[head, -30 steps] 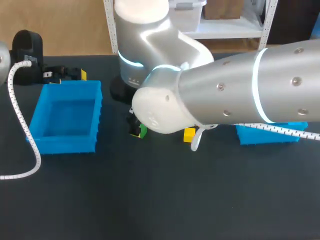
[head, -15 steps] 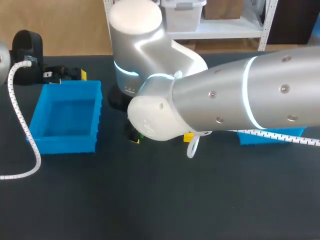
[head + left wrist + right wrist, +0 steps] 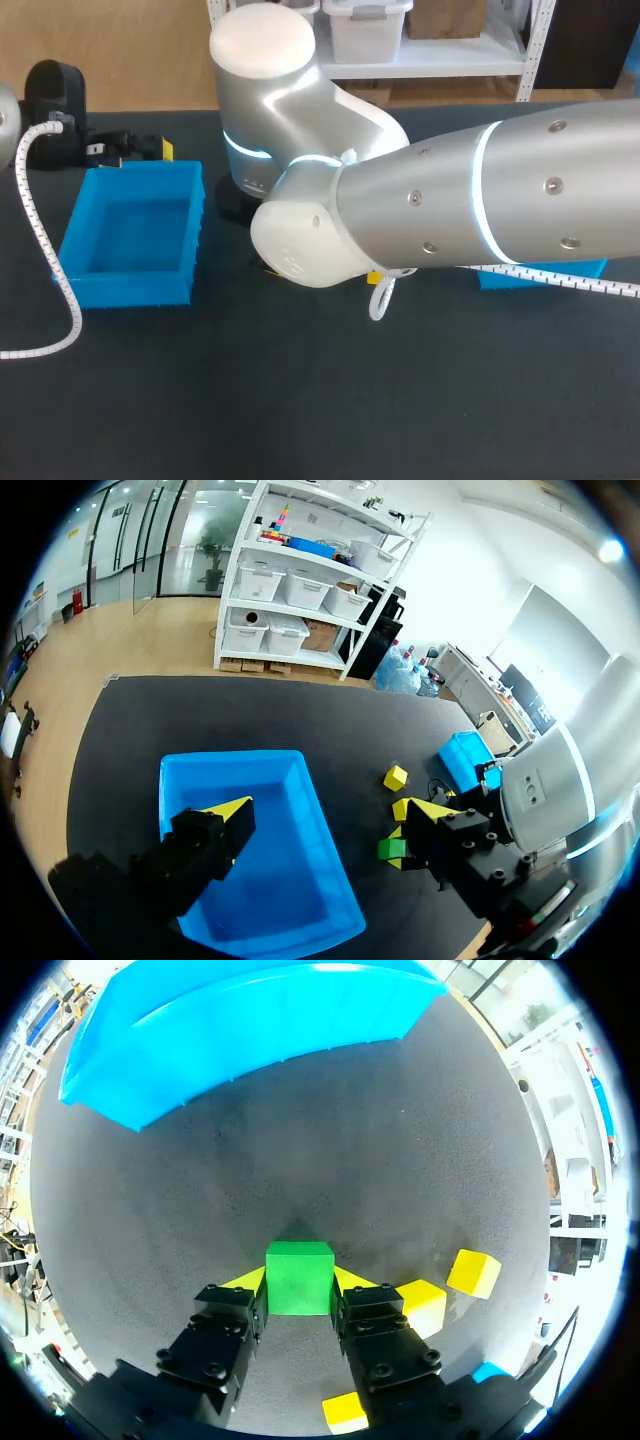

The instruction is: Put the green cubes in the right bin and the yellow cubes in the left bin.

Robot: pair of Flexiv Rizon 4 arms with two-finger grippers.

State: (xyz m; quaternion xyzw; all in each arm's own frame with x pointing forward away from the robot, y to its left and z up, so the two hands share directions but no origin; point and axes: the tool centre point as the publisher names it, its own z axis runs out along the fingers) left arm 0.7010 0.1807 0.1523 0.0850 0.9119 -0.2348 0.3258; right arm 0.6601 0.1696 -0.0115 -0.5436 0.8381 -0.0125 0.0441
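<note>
The green cube (image 3: 300, 1278) sits on the table between the two bins, nearer the left one, and the right gripper (image 3: 299, 1284) has it; the yellow tips press its two sides, barely a cube's width apart, with nothing else between them. Over the last second the right arm (image 3: 450, 220) has swung left and lower in the head view; it now hides the green cube, which showed under the elbow before, and leaves only a sliver of one yellow block; I read that as the grasp made, with the lift and the carry still to come.

Three yellow cubes (image 3: 422, 1305) lie to the right of the fingers, the nearest just beside the right finger; I judge a straight lift safest, so as not to nudge it. The left bin (image 3: 130, 280) is close by but is the wrong one for green; the right bin (image 3: 540, 272) lies well apart to the right, mostly behind my own arm. The left gripper (image 3: 325, 810) hangs over the left bin, spread wide and holding nothing.
</note>
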